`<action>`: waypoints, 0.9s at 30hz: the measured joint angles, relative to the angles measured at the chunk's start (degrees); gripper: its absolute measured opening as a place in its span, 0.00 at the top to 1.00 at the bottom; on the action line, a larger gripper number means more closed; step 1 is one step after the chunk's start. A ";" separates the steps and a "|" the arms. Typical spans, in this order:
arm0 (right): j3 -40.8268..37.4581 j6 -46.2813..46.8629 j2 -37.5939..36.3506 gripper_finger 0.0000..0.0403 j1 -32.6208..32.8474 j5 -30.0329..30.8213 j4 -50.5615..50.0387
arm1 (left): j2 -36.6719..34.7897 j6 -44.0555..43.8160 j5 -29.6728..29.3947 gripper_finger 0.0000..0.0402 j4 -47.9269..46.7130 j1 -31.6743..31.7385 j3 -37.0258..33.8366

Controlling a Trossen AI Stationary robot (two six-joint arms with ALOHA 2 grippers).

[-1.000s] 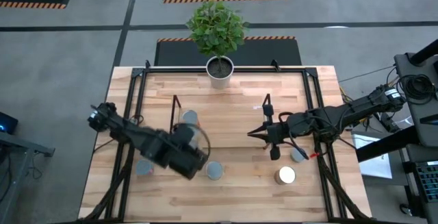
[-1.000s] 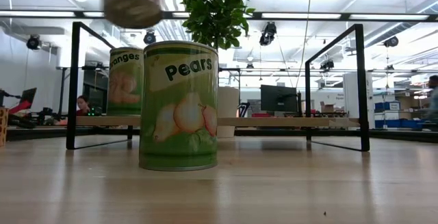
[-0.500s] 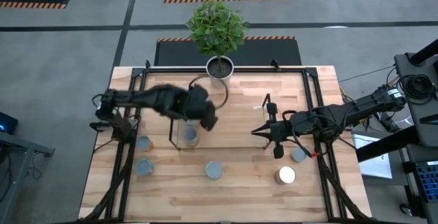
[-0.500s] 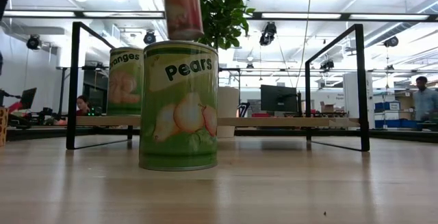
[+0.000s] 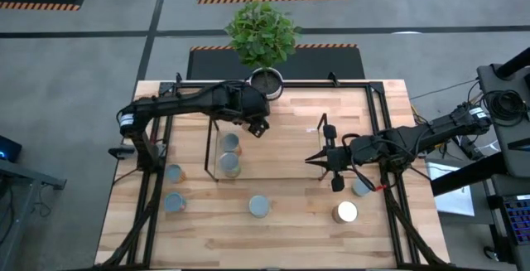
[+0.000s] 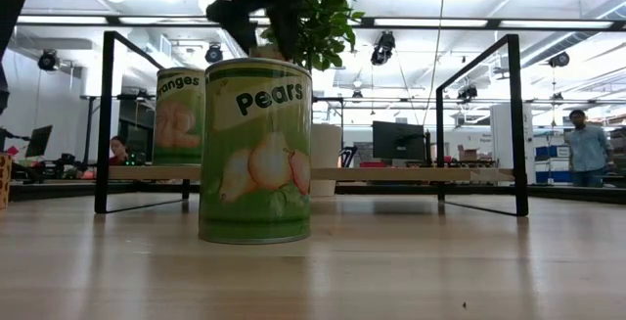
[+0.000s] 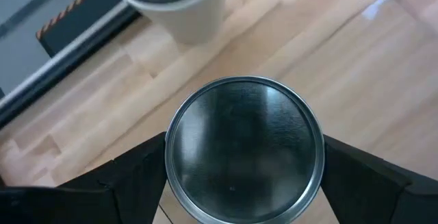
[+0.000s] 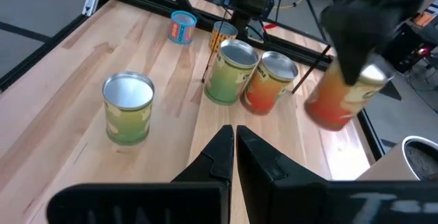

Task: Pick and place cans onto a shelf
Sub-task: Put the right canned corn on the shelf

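My left gripper [image 5: 253,120] is shut on a can with a silver top [image 7: 243,148] and orange-red sides [image 8: 341,102], held in the air beyond the shelf's far side, near the white plant pot [image 5: 266,81]. The shelf [image 5: 273,151] has thin black end frames and a light board. Two cans [image 5: 229,143] [image 5: 229,165] stand upright on its left end; the right wrist view shows them as a green one [image 8: 231,73] and an orange-red one [image 8: 271,81]. My right gripper [image 5: 310,161] is shut and empty by the shelf's right end. My left gripper pinches the can between its two fingers [image 7: 133,179], on opposite sides of the wall just below the top rim [image 7: 171,157]. The fingers come from above, pointing down. The can hangs below them, lifted clear and slightly tilted [image 8: 341,102].
More cans stand on the table: two at the left [image 5: 174,173] [image 5: 175,202], one near the front middle [image 5: 259,206], two at the right [image 5: 361,186] [image 5: 345,212]. Black frame rails [image 5: 153,196] run along both table sides. People show in the room beyond [image 6: 587,149].
My left gripper has carried the can from over the table's near left part toward the far edge, passing over the shelf's left end, to a place near the plant pot. The can stays in its hold.
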 joint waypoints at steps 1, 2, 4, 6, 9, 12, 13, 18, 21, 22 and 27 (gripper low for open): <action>-0.05 0.12 0.00 0.98 0.00 0.00 0.00 | 0.00 0.14 0.27 0.21 0.77 0.25 -1.37; -0.14 0.26 0.00 0.98 0.00 0.00 0.03 | 0.00 0.22 0.25 0.21 1.23 0.47 -2.59; -0.23 0.63 0.00 0.98 0.00 0.00 -0.12 | 0.00 0.22 0.27 0.21 2.12 0.57 -5.11; -0.23 0.69 0.00 0.98 0.00 0.00 -0.08 | 0.00 0.14 0.28 0.21 2.32 0.60 -7.01; -0.23 0.69 0.00 0.98 0.00 0.00 -0.04 | -0.04 -0.45 0.30 0.21 3.63 0.57 -9.42; -0.23 0.62 0.00 0.98 0.00 0.00 0.01 | -0.03 -0.96 0.30 0.21 3.95 0.57 -10.76; -0.23 0.60 0.00 0.98 0.00 0.00 0.03 | -0.06 -1.20 0.30 0.21 4.46 0.57 -11.09; -0.23 0.44 0.00 0.98 0.00 0.00 0.09 | -0.07 -1.76 0.30 0.21 5.49 0.50 -12.06; -0.23 0.29 0.00 0.98 0.00 0.00 0.08 | -0.04 -2.30 0.48 0.20 5.72 0.33 -12.80; -0.23 0.12 0.00 0.98 0.00 0.02 0.08 | -0.04 -2.32 0.53 0.20 5.89 0.31 -12.80; -0.23 -0.08 0.00 0.98 0.00 0.02 0.07 | -0.04 -2.54 0.54 0.20 8.08 0.29 -12.80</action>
